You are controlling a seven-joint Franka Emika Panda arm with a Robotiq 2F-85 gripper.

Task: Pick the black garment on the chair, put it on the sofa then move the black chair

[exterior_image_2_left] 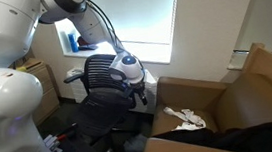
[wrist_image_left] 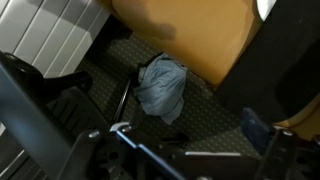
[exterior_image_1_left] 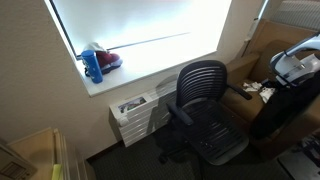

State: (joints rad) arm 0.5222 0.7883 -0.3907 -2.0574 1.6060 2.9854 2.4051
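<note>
Black garment (exterior_image_2_left: pixel 257 137) drapes the sofa (exterior_image_2_left: pixel 240 88), so the hand (exterior_image_2_left: pixel 138 90) hovers beside the black chair (exterior_image_2_left: pixel 101 79); it is open and empty.

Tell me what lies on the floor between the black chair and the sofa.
A crumpled grey-blue cloth lies on the carpet between the black chair and the tan sofa; the wrist view shows it.

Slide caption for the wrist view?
Crumpled grey cloth lying on dark carpet at the foot of the tan sofa.
</note>
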